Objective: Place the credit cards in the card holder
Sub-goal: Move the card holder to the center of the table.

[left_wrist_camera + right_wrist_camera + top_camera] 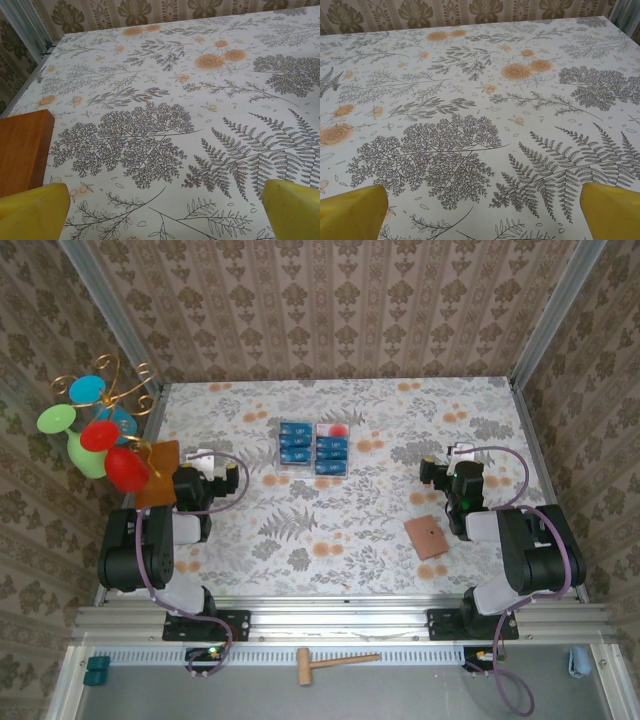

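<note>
**Both claws released, cards untouched**

The left claw (165, 215) stands wide open, its yellow fingers (31, 211) spread over bare floral surface (330, 530), gripping nothing. The right claw (484, 214) is spread just as wide and also empty. The credit cards (294, 446) (blue, in two short columns) lie in a clear tray (325, 427) ahead of both claws, right of the left claw and left of the right one. The card holder (427, 536) lies flat behind the right claw, slightly to its left. An orange-brown mat (22, 150) sits just left of the left claw.
</note>
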Robot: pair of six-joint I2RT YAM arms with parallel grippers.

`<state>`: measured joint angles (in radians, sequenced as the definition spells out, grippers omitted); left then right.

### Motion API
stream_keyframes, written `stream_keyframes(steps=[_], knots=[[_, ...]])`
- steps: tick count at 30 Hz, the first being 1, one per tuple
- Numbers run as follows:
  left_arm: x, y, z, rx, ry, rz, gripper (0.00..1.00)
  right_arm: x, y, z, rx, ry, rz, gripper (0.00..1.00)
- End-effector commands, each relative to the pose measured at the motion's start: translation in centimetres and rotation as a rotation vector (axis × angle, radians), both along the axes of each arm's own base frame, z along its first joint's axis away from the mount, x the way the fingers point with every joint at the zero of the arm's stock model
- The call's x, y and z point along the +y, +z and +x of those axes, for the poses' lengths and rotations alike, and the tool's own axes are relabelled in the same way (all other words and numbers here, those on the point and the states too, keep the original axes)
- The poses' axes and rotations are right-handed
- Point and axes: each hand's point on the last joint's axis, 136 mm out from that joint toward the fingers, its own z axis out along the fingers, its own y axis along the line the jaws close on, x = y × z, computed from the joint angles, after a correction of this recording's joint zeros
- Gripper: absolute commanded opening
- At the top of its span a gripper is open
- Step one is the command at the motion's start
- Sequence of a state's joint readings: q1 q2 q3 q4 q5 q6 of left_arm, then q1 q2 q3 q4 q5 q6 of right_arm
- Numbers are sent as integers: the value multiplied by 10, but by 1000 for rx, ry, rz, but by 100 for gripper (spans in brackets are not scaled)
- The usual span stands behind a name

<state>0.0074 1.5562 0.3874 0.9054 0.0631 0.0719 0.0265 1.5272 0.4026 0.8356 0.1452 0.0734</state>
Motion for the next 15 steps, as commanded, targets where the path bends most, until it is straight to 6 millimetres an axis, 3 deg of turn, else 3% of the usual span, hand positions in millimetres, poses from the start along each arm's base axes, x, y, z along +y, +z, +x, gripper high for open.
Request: stream_keyframes(steps=[1,12,15], knots=[[-1,4,3,-8,7,-7,100,0,5,3,-23,12,-10,100],[3,9,-2,-41,32,-9,100,-4,8,2,-18,-14,-8,100],[5,20,-4,-41,45,-2,100,-10,26,1,22,-48,-14,100]])
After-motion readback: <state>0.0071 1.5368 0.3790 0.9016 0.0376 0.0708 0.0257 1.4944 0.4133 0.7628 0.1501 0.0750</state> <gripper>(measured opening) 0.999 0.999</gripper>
